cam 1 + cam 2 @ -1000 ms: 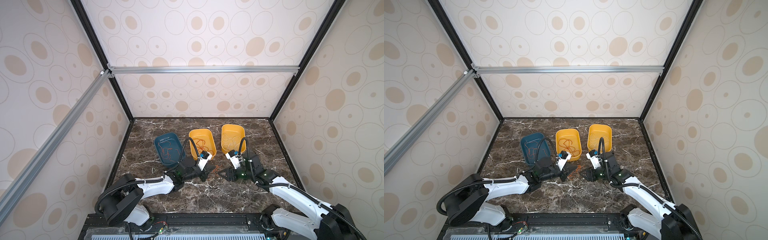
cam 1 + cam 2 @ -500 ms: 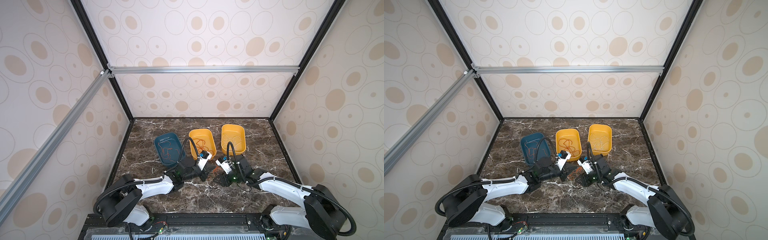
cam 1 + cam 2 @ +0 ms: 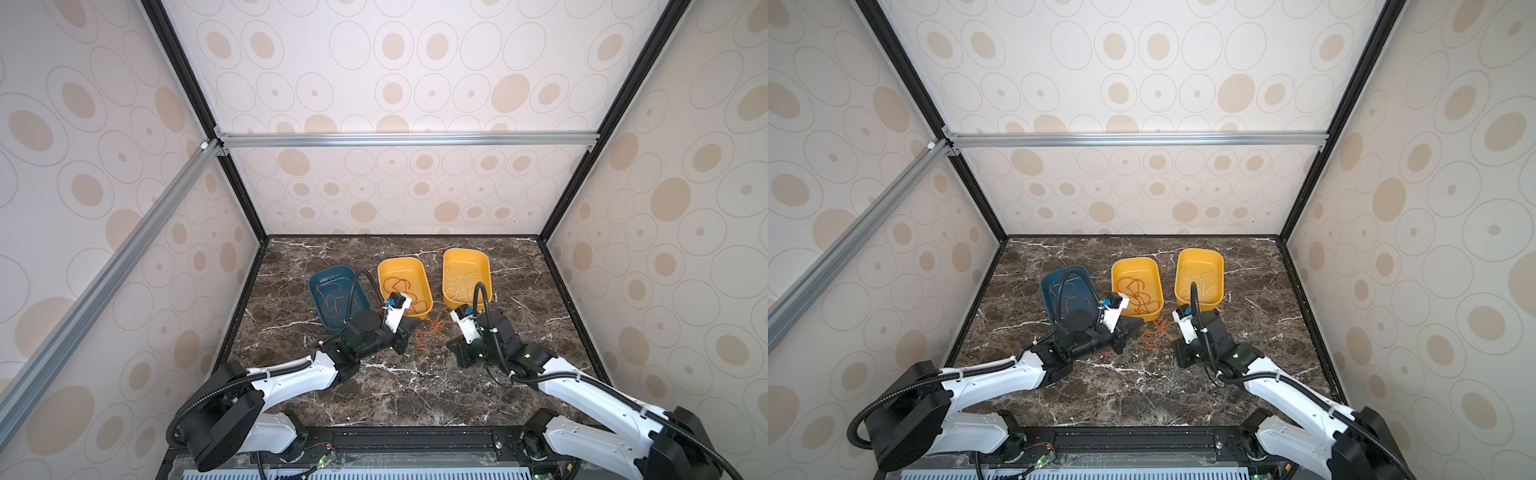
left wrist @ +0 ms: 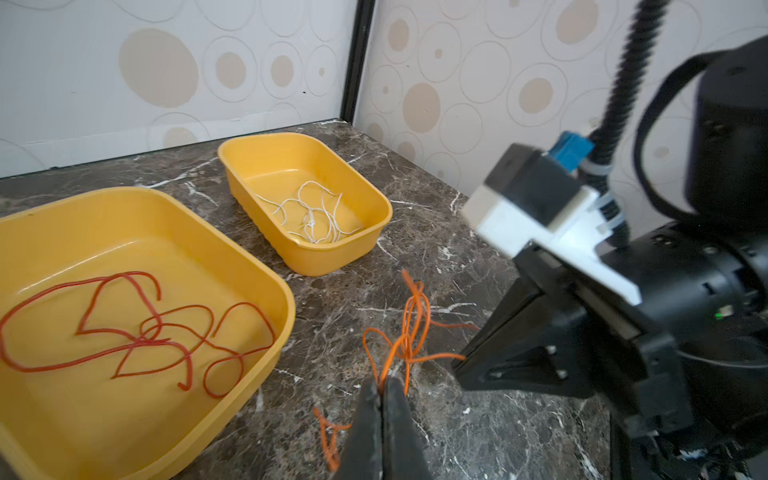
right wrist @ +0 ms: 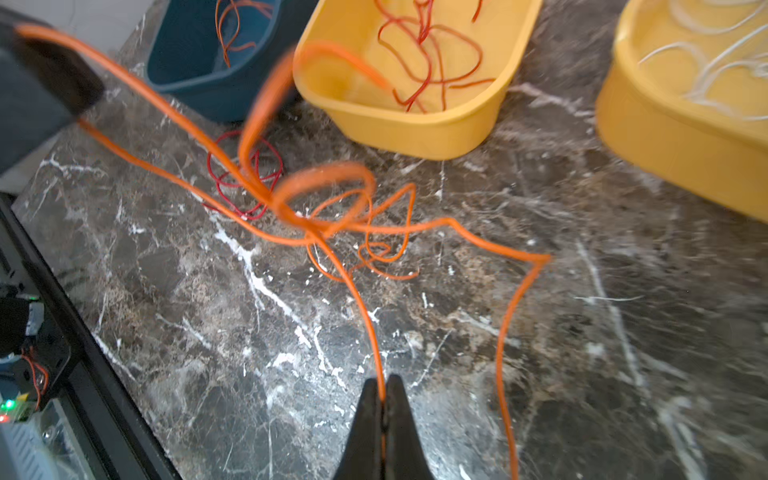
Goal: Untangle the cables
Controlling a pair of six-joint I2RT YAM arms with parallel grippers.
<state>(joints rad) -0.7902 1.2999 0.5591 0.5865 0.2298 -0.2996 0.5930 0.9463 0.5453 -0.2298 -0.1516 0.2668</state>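
Note:
A tangle of thin orange cables (image 3: 428,330) lies on the marble between my two grippers, in front of the middle tray. My left gripper (image 4: 381,384) is shut on orange strands at the tangle's left side; in a top view the left gripper (image 3: 409,326) sits by the tray's near corner. My right gripper (image 5: 383,380) is shut on one orange strand that runs taut up to the orange tangle (image 5: 332,216). A thin red cable (image 5: 245,174) lies looped on the marble beyond the tangle.
Three trays stand in a row behind the tangle: a blue tray (image 3: 332,270) with orange cables, a yellow tray (image 3: 399,262) with red cables, and a second yellow tray (image 3: 465,251) with white cables. Booth walls enclose the marble table (image 3: 415,386).
My right gripper reached left to the orange tangle, shut on a strand, and has drawn back to the right with it. The left arm has drawn back a little to the left, still shut.

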